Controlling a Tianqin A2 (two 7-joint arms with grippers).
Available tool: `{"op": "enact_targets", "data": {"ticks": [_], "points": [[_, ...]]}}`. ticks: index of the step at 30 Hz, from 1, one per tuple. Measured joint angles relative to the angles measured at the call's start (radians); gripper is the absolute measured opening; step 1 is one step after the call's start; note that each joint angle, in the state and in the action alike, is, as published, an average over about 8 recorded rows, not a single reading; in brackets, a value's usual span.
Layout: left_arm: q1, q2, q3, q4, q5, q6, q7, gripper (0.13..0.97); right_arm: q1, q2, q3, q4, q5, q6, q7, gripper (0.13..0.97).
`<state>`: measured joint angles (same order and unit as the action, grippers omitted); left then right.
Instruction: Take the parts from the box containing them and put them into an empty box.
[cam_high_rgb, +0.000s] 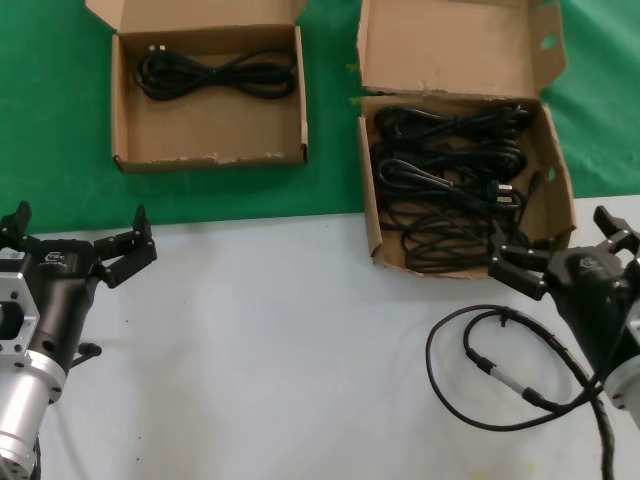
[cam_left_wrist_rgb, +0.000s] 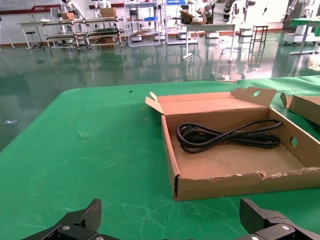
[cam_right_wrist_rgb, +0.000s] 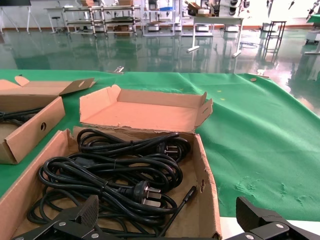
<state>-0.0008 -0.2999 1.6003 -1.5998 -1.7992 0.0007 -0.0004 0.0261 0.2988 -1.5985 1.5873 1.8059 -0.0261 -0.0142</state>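
Observation:
The tall-flap cardboard box (cam_high_rgb: 455, 45) stands at the back right, packed with several coiled black power cords (cam_high_rgb: 450, 170). My right gripper (cam_high_rgb: 565, 248) hovers open at its front right corner. In the right wrist view the open gripper (cam_right_wrist_rgb: 172, 220) holds nothing, and the cords (cam_right_wrist_rgb: 110, 175) lie just beyond it inside the box wall (cam_right_wrist_rgb: 207, 200). The short-flap box (cam_high_rgb: 210, 155) at the back left holds one coiled cord (cam_high_rgb: 215, 75). My left gripper (cam_high_rgb: 80, 232) is open and in front of that box, to its left, over the white table. The left wrist view shows the frayed front edge (cam_left_wrist_rgb: 240, 185) and the cord (cam_left_wrist_rgb: 225, 137).
Both boxes rest on a green cloth (cam_high_rgb: 60, 120) behind the white table (cam_high_rgb: 280, 350), the tall-flap box partly on the table itself. My own looped black cable with its silver connector (cam_high_rgb: 490, 370) lies on the table by the right arm. The short-flap box (cam_right_wrist_rgb: 30, 130) also shows in the right wrist view.

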Motion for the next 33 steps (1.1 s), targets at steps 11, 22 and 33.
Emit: {"op": "enact_targets", "data": {"ticks": [11, 22, 33], "points": [[0.0, 0.0, 0.0, 0.0, 0.0, 0.0, 0.0, 0.966, 0.0, 0.0, 0.0, 0.0, 0.0, 0.0, 0.0, 0.966], [0.0, 0.0, 0.0, 0.0, 0.0, 0.0, 0.0, 0.966, 0.0, 0.0, 0.0, 0.0, 0.0, 0.0, 0.0, 0.966], [0.0, 0.0, 0.0, 0.0, 0.0, 0.0, 0.0, 0.966, 0.0, 0.0, 0.0, 0.0, 0.0, 0.0, 0.0, 0.966]]}}
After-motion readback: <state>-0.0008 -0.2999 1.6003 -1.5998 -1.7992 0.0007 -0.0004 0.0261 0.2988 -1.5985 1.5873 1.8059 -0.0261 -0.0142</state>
